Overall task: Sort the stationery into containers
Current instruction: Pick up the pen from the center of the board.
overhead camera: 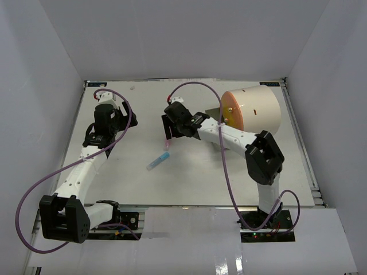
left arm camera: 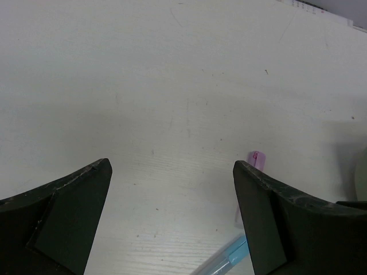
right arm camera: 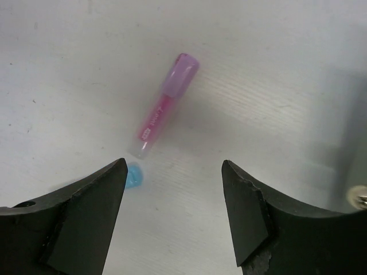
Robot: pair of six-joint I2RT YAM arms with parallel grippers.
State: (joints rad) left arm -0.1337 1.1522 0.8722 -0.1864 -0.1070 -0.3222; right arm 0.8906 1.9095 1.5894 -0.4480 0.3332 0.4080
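A pink marker with a purple cap (overhead camera: 167, 142) lies on the table just below my right gripper (overhead camera: 168, 127). In the right wrist view the marker (right arm camera: 166, 106) lies ahead of the open, empty jaws (right arm camera: 175, 163), apart from them. A blue and clear pen (overhead camera: 158, 161) lies a little nearer; its blue end (right arm camera: 133, 175) shows by the left finger. My left gripper (overhead camera: 117, 114) is open and empty over bare table (left arm camera: 172, 166), with the pink marker's tip (left arm camera: 256, 157) and the blue pen (left arm camera: 226, 260) by its right finger. The cream drum (overhead camera: 255, 109) lies on its side at the back right, with its orange face (overhead camera: 229, 109) towards the right arm.
White walls close in the table on the left, back and right. Purple cables loop over both arms. The right arm's forearm (overhead camera: 221, 134) stretches across in front of the drum's orange face.
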